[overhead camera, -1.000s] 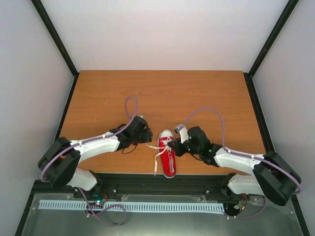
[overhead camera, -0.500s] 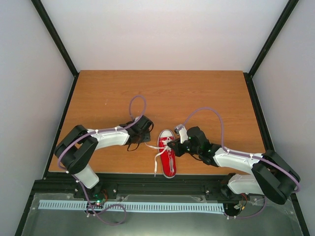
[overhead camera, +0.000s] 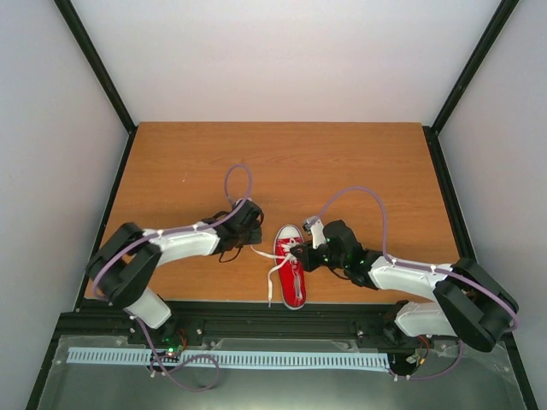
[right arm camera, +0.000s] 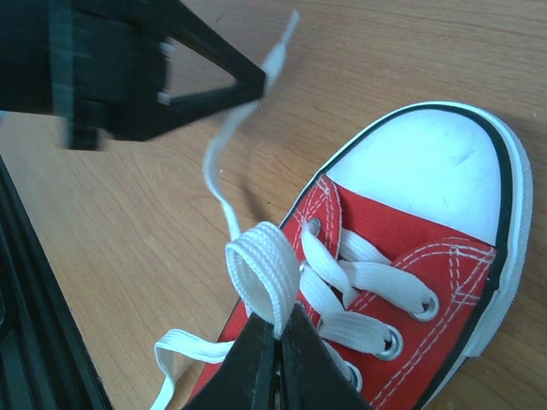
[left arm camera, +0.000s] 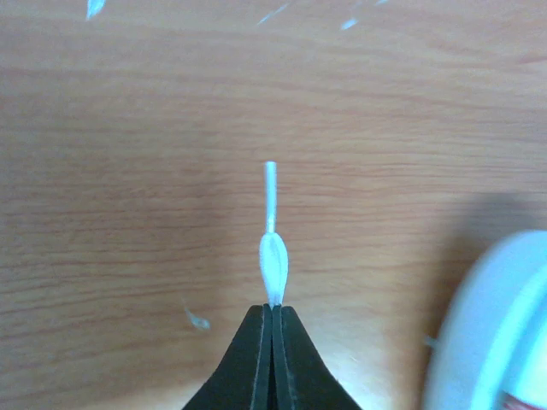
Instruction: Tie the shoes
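within left gripper (left arm camera: 273, 309), white sneaker lace (left arm camera: 272, 254)

We see soft, even light from above on the counter (overhead camera: 342, 162). At the left wrist the lace (left arm camera: 273, 256) is fairly crisp, the shoe (left arm camera: 496, 325) a pale blur with a dim shadow beside it. At the right wrist the shoe is sharp, the left claw (right arm camera: 259, 83) smeared.
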You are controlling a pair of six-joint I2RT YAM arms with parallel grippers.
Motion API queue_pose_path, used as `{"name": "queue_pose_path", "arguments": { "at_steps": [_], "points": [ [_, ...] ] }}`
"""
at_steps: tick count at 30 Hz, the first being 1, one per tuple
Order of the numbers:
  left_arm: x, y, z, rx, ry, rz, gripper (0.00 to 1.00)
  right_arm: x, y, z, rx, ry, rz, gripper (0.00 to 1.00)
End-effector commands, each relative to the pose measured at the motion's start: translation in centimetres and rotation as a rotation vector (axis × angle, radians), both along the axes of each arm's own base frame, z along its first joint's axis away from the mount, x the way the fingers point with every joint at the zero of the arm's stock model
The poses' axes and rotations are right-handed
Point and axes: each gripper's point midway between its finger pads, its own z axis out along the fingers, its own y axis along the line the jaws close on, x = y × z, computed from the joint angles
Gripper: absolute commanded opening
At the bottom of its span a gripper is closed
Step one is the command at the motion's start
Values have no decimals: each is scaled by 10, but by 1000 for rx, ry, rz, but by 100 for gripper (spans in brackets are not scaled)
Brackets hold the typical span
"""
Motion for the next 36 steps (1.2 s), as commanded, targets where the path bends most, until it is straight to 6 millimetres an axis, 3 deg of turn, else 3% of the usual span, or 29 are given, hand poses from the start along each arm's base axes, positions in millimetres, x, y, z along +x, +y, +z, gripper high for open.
{"name": "queue_pose_path", "arguments": {
  "at_steps": [1,3,7,12,17,23,26,31,36],
  "points": [
    [1,-33,75,-217,-215,-188,1,13,7,13,49,4,-62,3],
    [-16,-44,97,-300,-277,-307,1,15,10,15,58,25,-71,3],
    [-75,-71,128,-451,-324,-602,1,18,15,13,66,66,-76,3],
    [-143,-106,138,-525,-229,-904,1,19,20,13,89,104,-68,3],
    [-181,-139,137,-485,-191,-1107,1,21,20,8,95,124,-73,3],
    [-190,-153,132,-467,-186,-1173,1,18,25,5,103,151,-53,3],
    [-191,-157,139,-480,-198,-1187,1,13,33,10,109,142,-3,3],
    [-191,-144,147,-465,-236,-1161,1,5,59,23,112,123,72,3],
    [-193,-129,137,-414,-219,-1151,1,11,71,15,105,147,65,3]
  ]
}}
